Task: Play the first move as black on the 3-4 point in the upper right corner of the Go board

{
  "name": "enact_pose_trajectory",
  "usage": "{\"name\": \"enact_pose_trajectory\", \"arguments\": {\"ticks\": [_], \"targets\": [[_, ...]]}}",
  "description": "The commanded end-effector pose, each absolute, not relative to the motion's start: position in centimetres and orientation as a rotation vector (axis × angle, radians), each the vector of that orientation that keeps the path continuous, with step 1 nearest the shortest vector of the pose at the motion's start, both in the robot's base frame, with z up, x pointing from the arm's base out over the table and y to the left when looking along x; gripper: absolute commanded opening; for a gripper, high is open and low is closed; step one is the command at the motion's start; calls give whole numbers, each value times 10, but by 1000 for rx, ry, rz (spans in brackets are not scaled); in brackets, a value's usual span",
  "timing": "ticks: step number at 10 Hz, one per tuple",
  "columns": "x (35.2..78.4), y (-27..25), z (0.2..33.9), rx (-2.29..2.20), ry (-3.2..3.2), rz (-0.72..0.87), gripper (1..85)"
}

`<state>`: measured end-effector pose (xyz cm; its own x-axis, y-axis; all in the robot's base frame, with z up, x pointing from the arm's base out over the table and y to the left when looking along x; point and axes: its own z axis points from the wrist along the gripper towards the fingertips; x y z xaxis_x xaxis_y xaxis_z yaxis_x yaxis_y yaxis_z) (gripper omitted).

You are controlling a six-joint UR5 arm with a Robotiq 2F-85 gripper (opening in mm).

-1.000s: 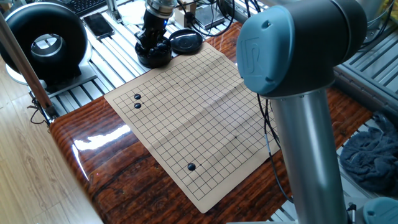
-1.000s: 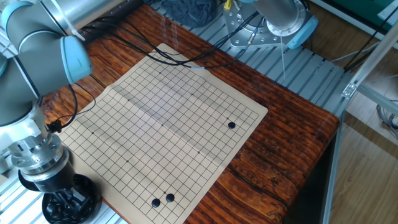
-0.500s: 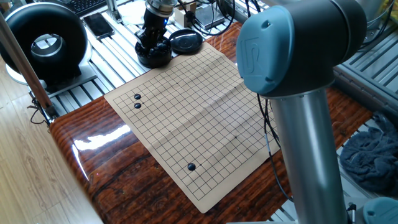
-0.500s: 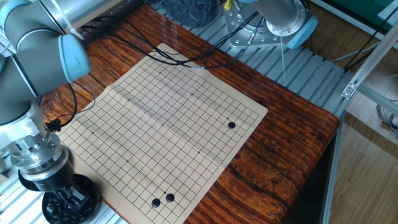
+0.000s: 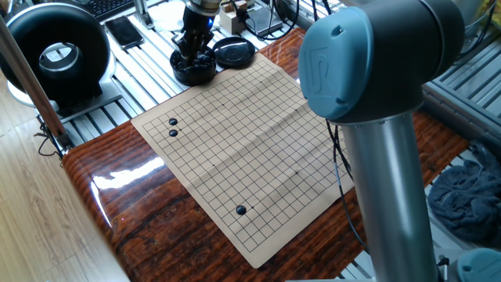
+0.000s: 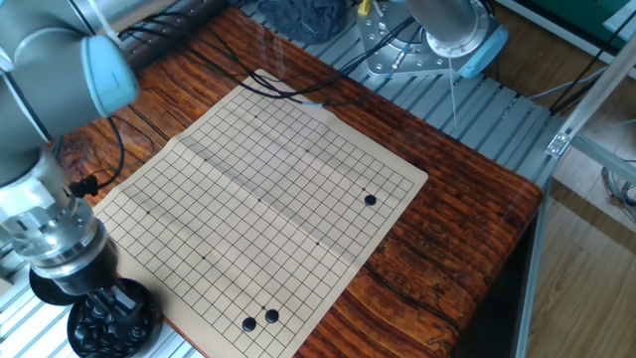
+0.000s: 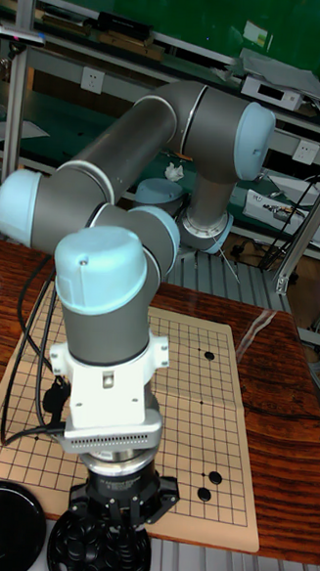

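Note:
The tan Go board [image 5: 243,149] lies on the wooden table and carries three black stones: two side by side [image 5: 173,128] and one alone [image 5: 241,210]. They also show on the Go board [image 6: 258,189] in the other fixed view, as a pair [image 6: 259,319] and a single stone [image 6: 370,200]. My gripper [image 5: 193,48] hangs just over the black bowl of stones [image 5: 194,70] off the board's edge, fingertips pointing down at the bowl [image 6: 112,323]. The fingers [image 7: 119,511] are dark against the dark stones, so I cannot see whether they hold one.
The bowl's black lid [image 5: 234,52] lies beside the bowl, and it shows again as a lid [image 7: 5,537] in the tall view. A round black fan-like device [image 5: 56,53] stands at the far left. Cables [image 6: 229,75] trail over the table's edge. The arm's big elbow [image 5: 368,70] blocks the right side.
The gripper has risen a little out of the bowl of stones. The board and its stones are unchanged.

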<state>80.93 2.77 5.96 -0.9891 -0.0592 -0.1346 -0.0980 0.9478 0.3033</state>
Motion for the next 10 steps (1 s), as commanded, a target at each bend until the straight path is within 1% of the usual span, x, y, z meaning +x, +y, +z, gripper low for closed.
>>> {"name": "enact_pose_trajectory", "arguments": {"ticks": [1,4,7,8,9,10], "targets": [[798,27,85,-66,3034,466,13],[786,24,101,2,3074,392,13],[787,9,98,13,3079,300,13],[794,2,97,-35,3054,253,13],[802,-17,95,-79,3029,136,13],[801,-26,95,-49,3037,85,13]]}}
